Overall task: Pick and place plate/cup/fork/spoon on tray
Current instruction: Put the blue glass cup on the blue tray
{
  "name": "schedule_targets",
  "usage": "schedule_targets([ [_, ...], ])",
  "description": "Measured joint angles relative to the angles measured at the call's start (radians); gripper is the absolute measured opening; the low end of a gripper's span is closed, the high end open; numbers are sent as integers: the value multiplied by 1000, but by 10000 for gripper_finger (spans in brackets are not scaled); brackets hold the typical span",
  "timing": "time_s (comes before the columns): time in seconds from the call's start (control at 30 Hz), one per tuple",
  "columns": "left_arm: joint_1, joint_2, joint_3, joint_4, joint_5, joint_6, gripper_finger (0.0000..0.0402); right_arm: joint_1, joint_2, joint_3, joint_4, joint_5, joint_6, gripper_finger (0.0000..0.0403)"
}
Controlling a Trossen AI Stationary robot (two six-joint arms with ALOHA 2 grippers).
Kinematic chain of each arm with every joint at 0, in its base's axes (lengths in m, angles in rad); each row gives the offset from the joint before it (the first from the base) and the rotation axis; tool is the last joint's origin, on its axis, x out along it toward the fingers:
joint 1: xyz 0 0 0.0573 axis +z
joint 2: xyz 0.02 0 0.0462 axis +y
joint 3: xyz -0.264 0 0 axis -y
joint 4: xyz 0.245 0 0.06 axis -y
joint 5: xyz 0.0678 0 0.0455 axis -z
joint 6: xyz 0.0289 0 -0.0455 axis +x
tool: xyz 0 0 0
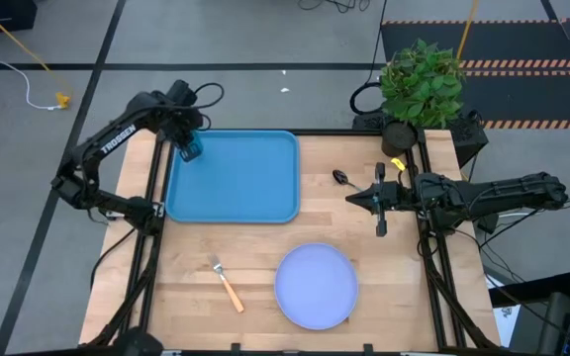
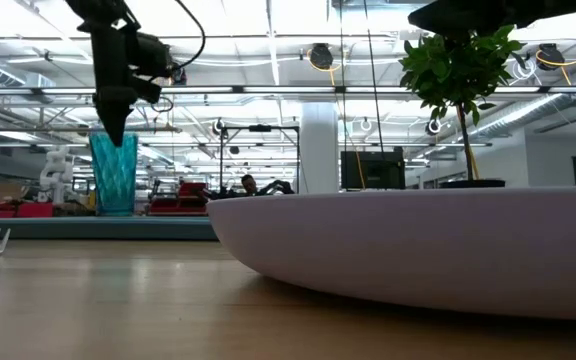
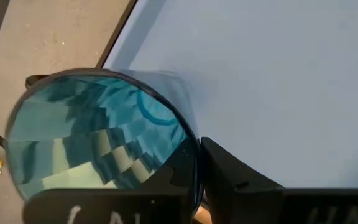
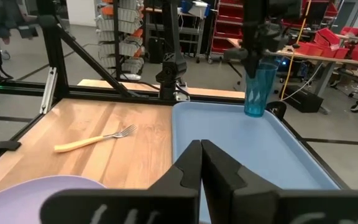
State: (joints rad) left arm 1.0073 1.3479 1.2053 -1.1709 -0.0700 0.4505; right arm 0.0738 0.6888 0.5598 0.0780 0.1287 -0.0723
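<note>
The teal cup stands upright at the far-left corner of the blue tray. My left gripper comes down from above and is shut on the cup's rim. The pale plate lies flat on the table near the front edge, and the orange-handled fork lies to its left. The spoon's dark bowl lies on the table right of the tray. My right gripper is shut and empty, just near of the spoon, pointing toward the tray. My left gripper holds the cup by its rim, on the side toward the tray's middle. One finger is inside the cup and one outside its wall. The fingers point down. The cup is upright, its base at the tray floor; whether it rests there I cannot tell.
A potted plant stands at the table's far right corner behind the right arm. Bare wood lies between the tray, fork and plate. The tray floor holds only the cup.
</note>
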Motion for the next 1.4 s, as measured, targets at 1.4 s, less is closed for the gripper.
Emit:
schedule_targets([
  [1.4,25,0,-71,135,-89,129,46,0,0,0,-8,1,-3,0],
])
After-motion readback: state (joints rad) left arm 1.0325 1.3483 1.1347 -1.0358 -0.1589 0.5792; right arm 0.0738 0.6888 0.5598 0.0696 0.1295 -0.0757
